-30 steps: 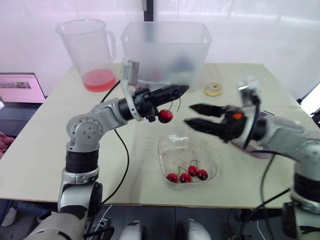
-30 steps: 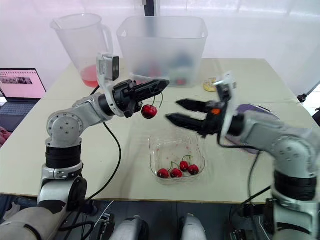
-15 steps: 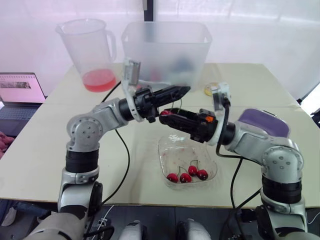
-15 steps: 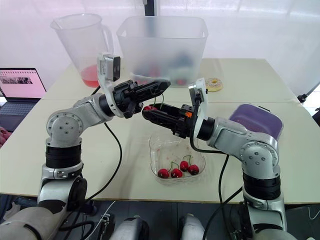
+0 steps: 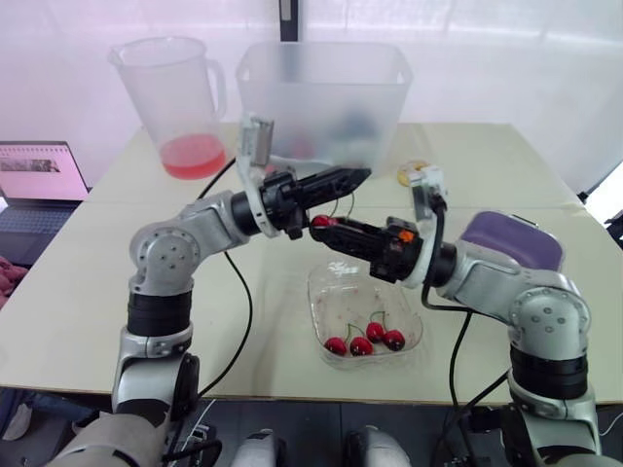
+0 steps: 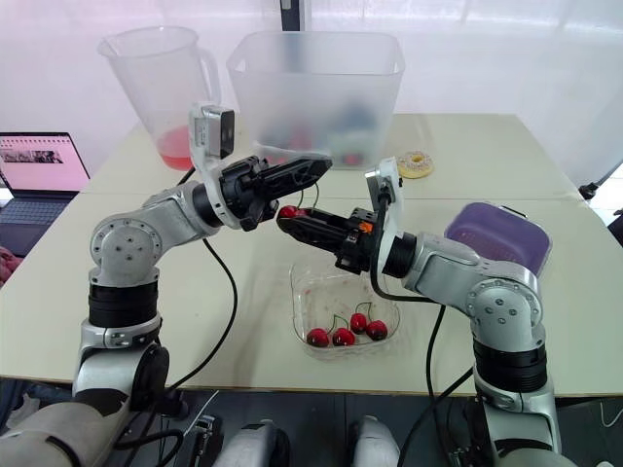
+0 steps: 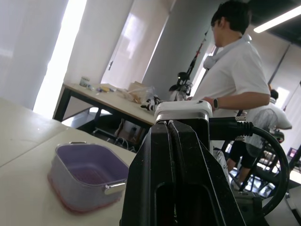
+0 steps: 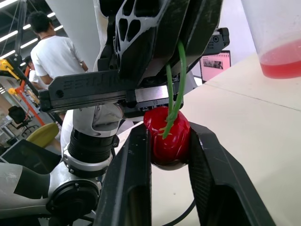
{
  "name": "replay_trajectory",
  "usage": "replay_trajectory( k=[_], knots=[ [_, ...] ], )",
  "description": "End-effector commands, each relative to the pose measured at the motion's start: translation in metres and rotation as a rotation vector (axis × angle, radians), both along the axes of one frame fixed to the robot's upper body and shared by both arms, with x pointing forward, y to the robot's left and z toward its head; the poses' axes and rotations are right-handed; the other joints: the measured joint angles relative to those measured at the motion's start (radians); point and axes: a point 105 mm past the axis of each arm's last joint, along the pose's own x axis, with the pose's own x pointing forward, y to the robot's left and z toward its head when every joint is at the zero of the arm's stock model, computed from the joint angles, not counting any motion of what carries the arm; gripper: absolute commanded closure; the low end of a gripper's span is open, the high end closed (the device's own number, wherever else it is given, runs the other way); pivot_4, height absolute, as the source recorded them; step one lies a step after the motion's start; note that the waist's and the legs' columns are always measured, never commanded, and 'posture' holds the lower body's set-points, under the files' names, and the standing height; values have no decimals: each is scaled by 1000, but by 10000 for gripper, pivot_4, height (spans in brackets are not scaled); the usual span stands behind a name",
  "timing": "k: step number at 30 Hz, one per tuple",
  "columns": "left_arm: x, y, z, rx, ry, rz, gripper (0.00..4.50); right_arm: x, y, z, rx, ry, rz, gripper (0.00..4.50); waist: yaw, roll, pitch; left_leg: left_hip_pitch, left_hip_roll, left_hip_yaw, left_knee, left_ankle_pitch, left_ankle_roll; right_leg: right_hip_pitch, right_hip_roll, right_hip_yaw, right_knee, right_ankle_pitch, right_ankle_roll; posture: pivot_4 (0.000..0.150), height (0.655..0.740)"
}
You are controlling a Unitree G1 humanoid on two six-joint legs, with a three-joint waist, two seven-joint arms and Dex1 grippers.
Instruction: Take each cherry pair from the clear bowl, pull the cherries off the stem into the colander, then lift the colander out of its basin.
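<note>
Mid-air, about 11 o'clock from the clear bowl (image 5: pixel 336 282): one cherry (image 8: pixel 165 141) hung by its green stem (image 8: pixel 175 89).
- Left gripper (image 5: pixel 358 175): fingers pressed together on the upper stem.
- Right gripper (image 5: pixel 326 225): two fingers pinching the cherry across its sides, stem running up from between them.

Handling, as judged:
- The fruit is light, glossy and likely slippery.
- The flesh is soft, so a hard squeeze would bruise or split it. Hold at the widest part, as here.
- The stem is thin and springy. Grip it high and pull the two holds straight apart, or it may slide out or snap short.

Containers:
- Clear bowl, 6 o'clock on the table by the near edge: four cherries (image 5: pixel 362 341) on stems lay at its near side. How they pair up could not be told.
- Purple colander (image 7: pixel 89 172), 3 o'clock from the bowl, sat in its pinkish basin (image 7: pixel 70 205). No fruit showed in the part of its inside in sight.
- Jug (image 5: pixel 175 88), 11 o'clock: a little red liquid (image 5: pixel 193 156) at the bottom.
- Frosted tub (image 5: pixel 321 97), 12 o'clock: dim shapes inside, not identifiable.
</note>
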Motion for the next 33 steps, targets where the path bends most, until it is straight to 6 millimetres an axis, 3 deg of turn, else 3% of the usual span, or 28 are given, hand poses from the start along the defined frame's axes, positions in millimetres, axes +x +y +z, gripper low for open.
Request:
replay_trajectory(
  k=[1, 6, 17, 22, 24, 26, 29, 31, 33],
  knots=[
    [-5, -1, 6, 1, -49, -3, 45000, -6, -1, 11, 18, -37, 5, 34569, 0, 0, 0, 0, 0, 0, 0, 0, 0, 0, 0, 0, 0, 0, 0, 1500, 6886],
    [-3, -1, 7, 3, -62, 8, 45000, -6, -4, 5, -9, -6, -6, 34569, 0, 0, 0, 0, 0, 0, 0, 0, 0, 0, 0, 0, 0, 0, 0, 1500, 6886],
    [-3, -3, 10, -21, -75, 8, 45000, -16, -10, -36, -169, 150, 27, 34569, 0, 0, 0, 0, 0, 0, 0, -1, 2, 0, 0, 0, 0, 0, 0, 1500, 6886],
    [-3, -4, 10, -22, -76, 3, 45000, -9, -33, -35, -179, 145, -59, 34569, 2, 0, 0, 0, 0, 0, 0, -3, 6, 0, 0, 0, 0, 0, 0, 1500, 6886],
    [-3, -2, 10, -21, -74, 12, 45000, 7, -69, -22, -225, 77, -215, 34569, 4, 0, 0, 0, 0, 0, 0, -4, 7, 0, 0, 0, 0, 0, 0, 1500, 6886],
    [-1, 1, 9, -18, -74, 31, 45000, 26, -117, -2, -278, 22, -417, 34569, 5, 0, 0, -1, -1, 0, 1, -4, 8, 0, -1, 0, -1, 0, 0, 1500, 6886],
    [2, 4, 9, -13, -78, 62, 45000, 40, -164, 15, -339, 1, -599, 34569, 2, -1, 0, -1, -2, 1, 1, -5, 9, 0, -1, 0, -1, 0, 0, 1500, 6886],
    [5, 10, 8, -10, -79, 94, 45000, 50, -214, 11, -521, 3, -774, 34569, 1, 1, 1, 0, 0, 1, 0, -5, 9, 0, 0, 0, -1, 0, 0, 1500, 6886],
    [6, 15, 5, 1, -78, 118, 45000, 53, -243, 4, -644, 19, -843, 34569, 1, 1, 1, 0, 0, 2, -1, -5, 9, 0, 0, 0, -1, 0, 0, 1500, 6886]
  ],
)
